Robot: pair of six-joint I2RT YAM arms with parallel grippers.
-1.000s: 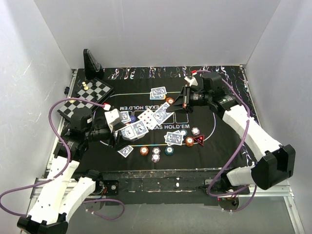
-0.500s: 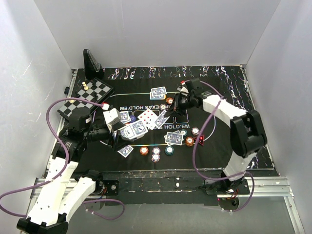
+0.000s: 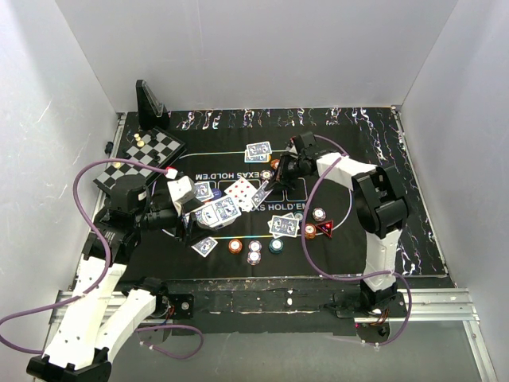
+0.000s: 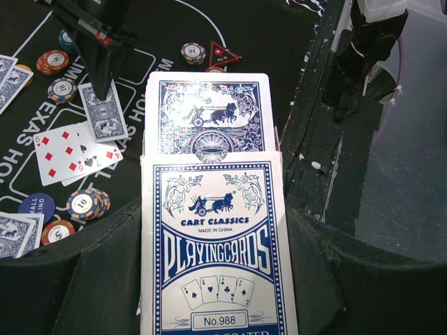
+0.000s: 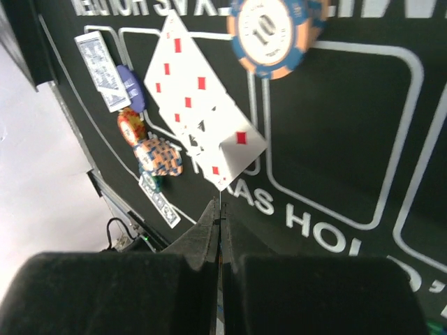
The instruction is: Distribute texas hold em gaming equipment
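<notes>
My left gripper [image 3: 199, 213] is shut on a blue-and-white playing card box [image 4: 216, 244], with a patterned-back card [image 4: 208, 112] sticking out of its top. My right gripper [image 3: 276, 177] is shut on one playing card [image 3: 264, 190], held low over the face-up cards [image 3: 240, 189] at the mat's middle. In the right wrist view that card shows edge-on [image 5: 221, 230] between the closed fingers. Other face-down cards [image 3: 258, 151] [image 3: 284, 225] [image 3: 204, 246] lie on the mat. Poker chips [image 3: 254, 251] and a red triangle marker [image 3: 324, 230] sit along the near side. I cannot make out the yellow disc.
The black mat [image 3: 358, 159] covers the table. A chessboard [image 3: 147, 155] with pieces stands at the far left, and a black stand [image 3: 149, 103] is behind it. White walls close in three sides. A blue-and-orange chip [image 5: 276, 31] lies beyond the face-up cards.
My right arm has folded in and its gripper has moved left and down with the card, to the face-up cards. My left gripper has stayed put with the box.
</notes>
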